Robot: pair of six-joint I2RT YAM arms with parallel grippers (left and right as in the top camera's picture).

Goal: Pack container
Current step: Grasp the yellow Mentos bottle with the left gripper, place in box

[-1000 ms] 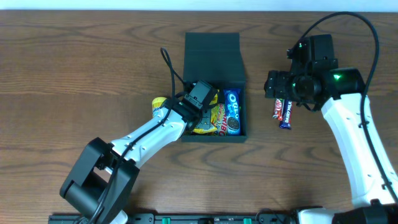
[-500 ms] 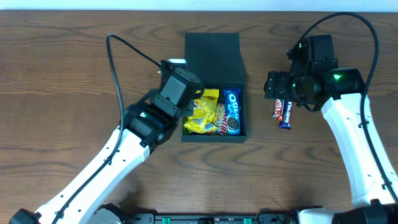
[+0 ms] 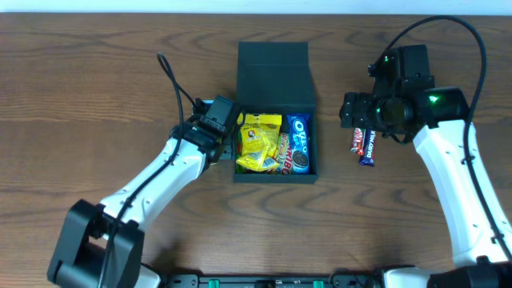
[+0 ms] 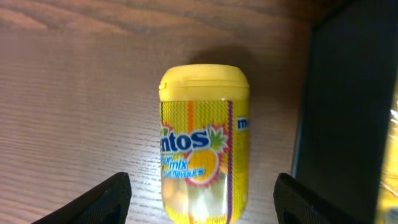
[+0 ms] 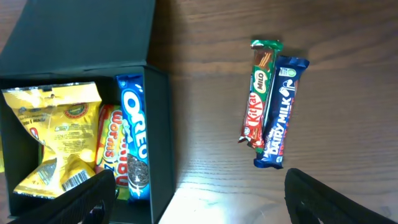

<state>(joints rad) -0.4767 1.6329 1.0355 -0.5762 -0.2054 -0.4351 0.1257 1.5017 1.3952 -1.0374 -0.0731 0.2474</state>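
Observation:
The container (image 3: 274, 172) is a dark teal box at mid-table with its lid flap (image 3: 272, 62) folded back. In it lie a yellow packet (image 3: 259, 141), a worms packet (image 5: 109, 144) and a blue Oreo pack (image 3: 299, 145). My left gripper (image 3: 218, 122) hangs just left of the box and is open. In the left wrist view its fingers (image 4: 99, 202) stand wide on either side of a yellow Mentos bottle (image 4: 204, 134) that lies on the wood and touches neither. My right gripper (image 3: 357, 112) is open above the table, right of the box, with nothing between its fingers.
A KitKat bar (image 5: 260, 93) and a Dairy Milk bar (image 5: 281, 112) lie side by side on the wood right of the container, seen from above as two bars (image 3: 362, 145). The container wall (image 4: 348, 112) stands close beside the Mentos bottle.
My left gripper left the container, rose, swung left and came down over the Mentos bottle, opening as it went. The yellow packet now lies in the box. The right arm has not moved.

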